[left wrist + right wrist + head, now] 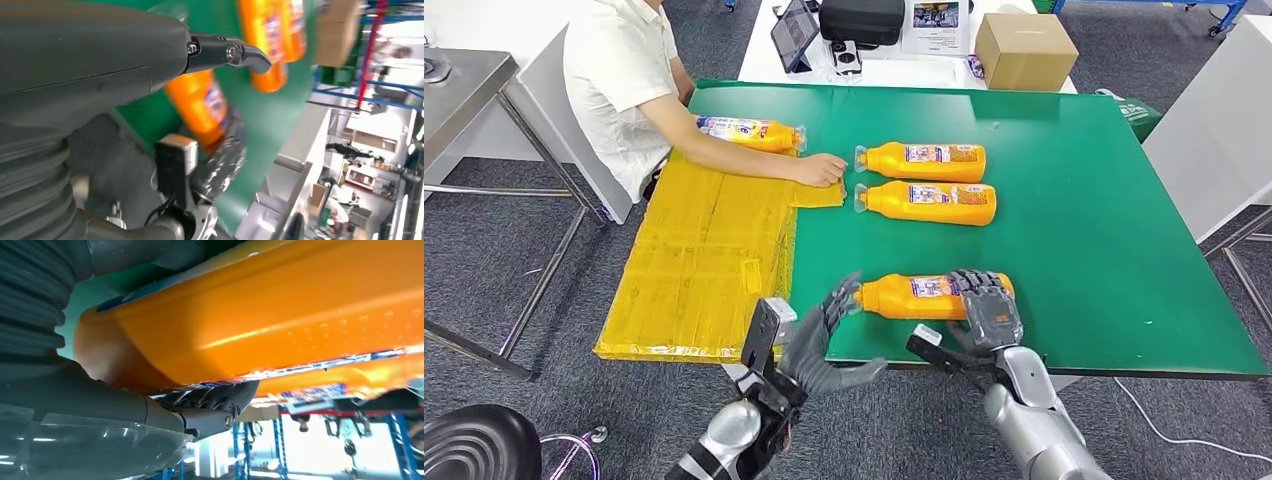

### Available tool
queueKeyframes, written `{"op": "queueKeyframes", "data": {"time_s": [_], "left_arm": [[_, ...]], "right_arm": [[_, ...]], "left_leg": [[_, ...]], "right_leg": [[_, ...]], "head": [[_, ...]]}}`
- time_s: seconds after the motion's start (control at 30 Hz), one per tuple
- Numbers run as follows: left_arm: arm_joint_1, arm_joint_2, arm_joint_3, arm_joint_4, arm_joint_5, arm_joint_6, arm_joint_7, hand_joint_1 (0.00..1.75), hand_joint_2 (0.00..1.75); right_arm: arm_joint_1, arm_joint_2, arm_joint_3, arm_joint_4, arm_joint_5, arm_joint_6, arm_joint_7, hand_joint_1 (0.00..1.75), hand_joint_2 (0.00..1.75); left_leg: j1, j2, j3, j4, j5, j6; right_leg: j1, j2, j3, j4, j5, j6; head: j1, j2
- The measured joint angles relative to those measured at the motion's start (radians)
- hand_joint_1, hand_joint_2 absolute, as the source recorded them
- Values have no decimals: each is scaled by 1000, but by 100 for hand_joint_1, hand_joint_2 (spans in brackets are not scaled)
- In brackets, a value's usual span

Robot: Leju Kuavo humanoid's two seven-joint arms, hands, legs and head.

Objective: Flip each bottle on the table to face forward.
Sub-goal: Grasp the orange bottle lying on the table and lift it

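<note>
— What is the room like?
— It looks like a big workroom with a grey floor. In the middle is a green table [1084,230]. A yellow flat sheet [704,260] lies over its left part.

— What is on the table?
— Orange bottles, all lying on their sides. The near bottle [924,297] is close to the front edge, with its clear cap pointing left. Two more lie side by side in the middle: the middle bottle [929,201] and, just behind it, the far bottle [924,160]. Their caps point left too.

— Is there one more?
— Yes. The bottle by the person [749,132] lies at the back left, next to their arm. The person [624,80] sits at the left side, with a closed hand [819,169] on the yellow sheet.

— What is the right hand [986,310] doing?
— It holds the near bottle at its bottom end, fingers curled over the top. From its wrist you see the fingers against the orange side.

— And the left hand [824,340]?
— Its fingers are spread wide. It holds nothing. The fingertips are just beside the cap of the near bottle.

— Anything behind the table?
— A cardboard box [1024,50], a black bag [862,20] and a tablet [794,35] on a white table.
</note>
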Motion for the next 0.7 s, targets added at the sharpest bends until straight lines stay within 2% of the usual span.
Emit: {"op": "queueKeyframes", "data": {"time_s": [0.17, 0.43, 0.6, 0.7], "left_arm": [[17, -15, 33, 46, 122, 49, -24, 0, 175], [26, -40, 53, 38, 166, 177, -56, 0, 175], [40, -41, 54, 7, 215, 226, -98, 0, 175], [46, -39, 52, -31, 216, 244, -134, 0, 175]], "right_arm": [[41, 27, -60, -116, 26, 0, -48, 175, 175], [66, 53, -124, -215, 22, 0, -62, 175, 175], [86, 78, -176, -252, -13, 0, -91, 175, 175], [92, 98, -198, -260, -85, 0, -108, 175, 175]], "left_leg": [[0, 0, -1, 0, 0, 0], [0, 0, -1, 0, 0, 0], [0, 0, -1, 0, 0, 0], [0, 0, -1, 0, 0, 0]], "right_leg": [[0, 0, -1, 0, 0, 0], [0, 0, -1, 0, 0, 0], [0, 0, -1, 0, 0, 0], [0, 0, -1, 0, 0, 0]], "head": [[0, 0], [0, 0], [0, 0], [0, 0]]}}
